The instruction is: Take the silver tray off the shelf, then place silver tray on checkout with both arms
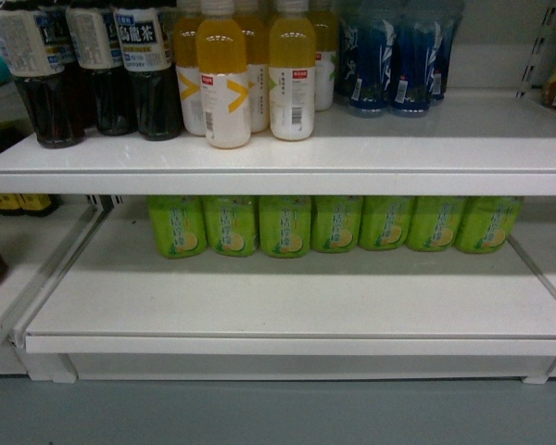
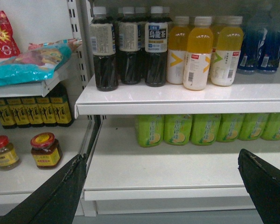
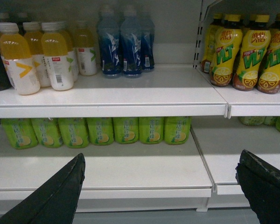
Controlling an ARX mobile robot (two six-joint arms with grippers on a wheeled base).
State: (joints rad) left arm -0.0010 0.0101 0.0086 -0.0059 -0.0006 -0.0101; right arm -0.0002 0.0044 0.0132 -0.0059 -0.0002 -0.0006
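Observation:
The silver tray is out of view in all three views, and so is the checkout. I face the white shelf (image 1: 296,297), whose lower board carries only a row of green bottles (image 1: 287,225) at the back. My left gripper (image 2: 162,155) is open, its black fingers (image 2: 65,186) spread wide in front of the lower shelf (image 2: 168,170), holding nothing. My right gripper (image 3: 161,154) is also open and empty, level with the same shelf (image 3: 130,170). Neither gripper shows in the head view.
The upper board (image 1: 287,153) holds dark tea bottles (image 1: 93,65), orange drink bottles (image 1: 250,74) and blue bottles (image 1: 398,56). Jars (image 2: 45,150) stand in the bay to the left. Yellow lemon-tea bottles (image 3: 245,51) fill the bay to the right. Grey floor (image 1: 278,413) lies below.

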